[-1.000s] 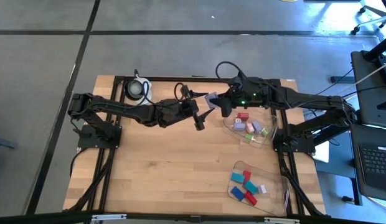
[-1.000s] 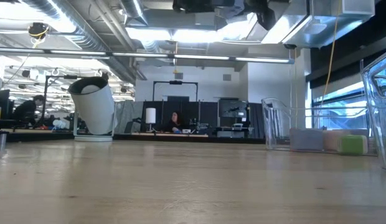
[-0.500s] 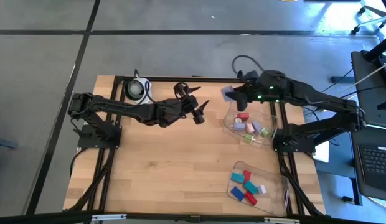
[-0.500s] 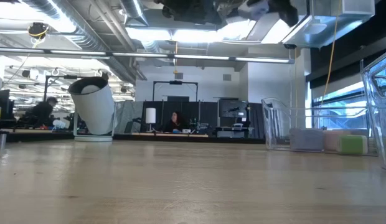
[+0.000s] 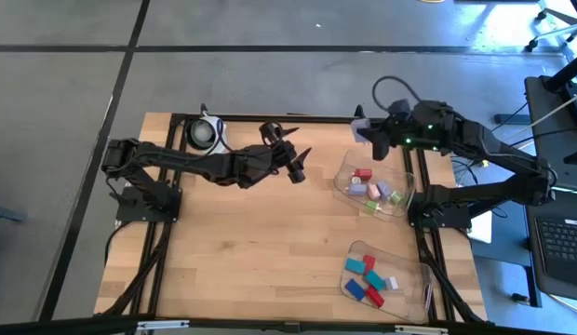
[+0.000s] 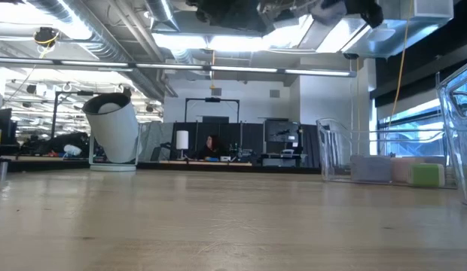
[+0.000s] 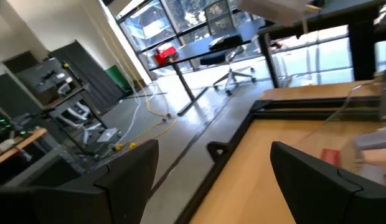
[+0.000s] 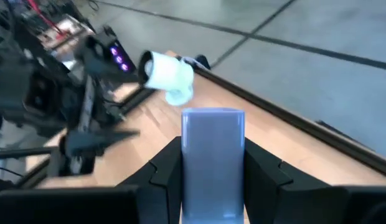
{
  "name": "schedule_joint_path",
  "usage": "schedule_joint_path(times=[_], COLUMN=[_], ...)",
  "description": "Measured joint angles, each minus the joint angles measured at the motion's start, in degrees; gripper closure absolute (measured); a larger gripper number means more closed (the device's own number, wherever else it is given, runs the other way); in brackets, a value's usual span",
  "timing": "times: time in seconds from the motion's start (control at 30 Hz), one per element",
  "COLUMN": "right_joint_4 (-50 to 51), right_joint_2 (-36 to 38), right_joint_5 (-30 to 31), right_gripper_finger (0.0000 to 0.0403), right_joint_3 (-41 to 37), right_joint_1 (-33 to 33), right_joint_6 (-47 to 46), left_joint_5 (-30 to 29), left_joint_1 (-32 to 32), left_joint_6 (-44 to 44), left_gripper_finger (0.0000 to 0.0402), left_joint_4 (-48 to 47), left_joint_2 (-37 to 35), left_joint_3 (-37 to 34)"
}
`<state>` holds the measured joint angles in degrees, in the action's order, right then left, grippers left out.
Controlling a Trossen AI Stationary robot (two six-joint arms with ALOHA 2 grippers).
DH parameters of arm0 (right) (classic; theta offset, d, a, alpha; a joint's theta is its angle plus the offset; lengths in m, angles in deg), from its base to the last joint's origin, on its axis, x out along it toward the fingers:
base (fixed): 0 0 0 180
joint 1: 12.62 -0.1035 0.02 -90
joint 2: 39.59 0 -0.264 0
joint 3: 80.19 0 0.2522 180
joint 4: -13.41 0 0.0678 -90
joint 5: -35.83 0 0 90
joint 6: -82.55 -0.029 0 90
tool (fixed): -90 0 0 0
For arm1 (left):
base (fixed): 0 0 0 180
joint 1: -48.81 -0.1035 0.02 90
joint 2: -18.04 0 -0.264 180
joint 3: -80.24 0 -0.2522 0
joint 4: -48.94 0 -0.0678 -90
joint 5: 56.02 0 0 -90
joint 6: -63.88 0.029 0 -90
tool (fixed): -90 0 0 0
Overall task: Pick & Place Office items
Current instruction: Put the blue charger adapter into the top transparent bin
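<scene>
My right gripper (image 5: 367, 133) is raised over the table's far right corner, just beyond the far clear tray (image 5: 342, 181), and is shut on a lavender block (image 5: 359, 127). My left gripper (image 5: 297, 160) hangs open over the far middle of the table, its two fingers (image 7: 127, 171) spread wide with nothing between them. Several office items, red, lavender, pink and green, lie in the far tray. More, in red, blue and teal, lie in the near tray (image 5: 414, 265). In the low view the far tray's pieces (image 6: 399, 172) rest on its floor. My right gripper pinches the lavender block (image 8: 213, 155) between its two fingers (image 8: 165, 171), one on each long side. The fingers lie along the block, which sticks out past their tips toward the table's left. It is lifted clear of the table and the trays.
A white round roll (image 5: 207, 132) stands at the table's far left corner, also in the low view (image 6: 113, 128). The wooden table (image 5: 251, 251) shows bare boards across its near left and middle. People sit in the room beyond.
My right gripper has carried the lavender block from the far middle of the table, close to my left gripper, toward the right edge, and now holds it over the far right corner. My left gripper has drawn back a little toward the far edge and turned.
</scene>
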<state>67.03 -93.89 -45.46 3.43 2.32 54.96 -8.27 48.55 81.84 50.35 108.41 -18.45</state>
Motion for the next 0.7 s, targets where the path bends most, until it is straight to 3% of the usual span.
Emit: schedule_joint_path(times=[0.37,0.7], right_joint_4=[1.7,-10.4], right_joint_2=[2.2,3.8], right_joint_5=[-7.7,-12.4], right_gripper_finger=[0.0285,0.0285], right_joint_3=[-16.4,-31.3], right_joint_1=[0.1,-1.0], right_joint_6=[-8.1,-17.4], left_joint_5=[-0.3,0.7], left_joint_1=[-0.4,-3.5], left_joint_6=[0.2,-5.7], left_gripper_finger=[0.0095,0.0095], left_joint_4=[-0.5,-0.5], left_joint_2=[0.0,0.0], left_joint_3=[0.0,0.0])
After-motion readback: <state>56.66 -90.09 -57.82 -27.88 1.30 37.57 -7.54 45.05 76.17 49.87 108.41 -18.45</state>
